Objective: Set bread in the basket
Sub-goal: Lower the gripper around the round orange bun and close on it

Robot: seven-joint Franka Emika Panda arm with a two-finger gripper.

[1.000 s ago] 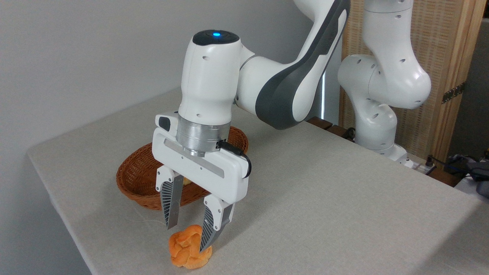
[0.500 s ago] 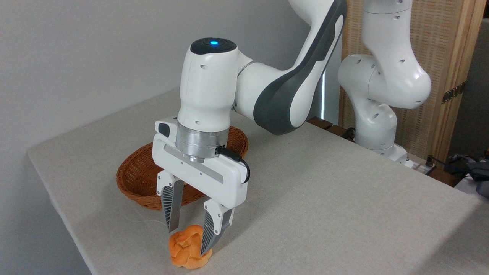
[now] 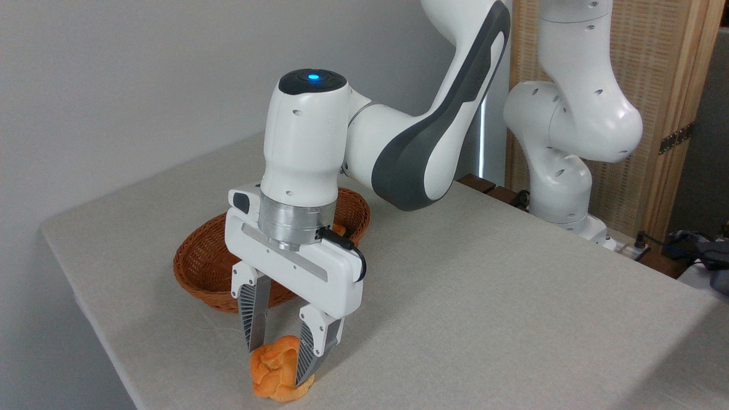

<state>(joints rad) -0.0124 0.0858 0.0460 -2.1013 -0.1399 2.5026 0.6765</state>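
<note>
The gripper (image 3: 278, 363) is open with its 2 fingers on either side of the bread (image 3: 277, 370) — not squeezing yet — the basket (image 3: 199, 273) waits just behind.

The white arm (image 3: 433, 114) is bent forward from its base at the right, with the wrist turned down at a slight tilt. The gripper (image 3: 279, 361) is held low, its two ribbed fingers (image 3: 253, 313) spread apart and pointed downward. A blue light is lit on the wrist joint.
</note>
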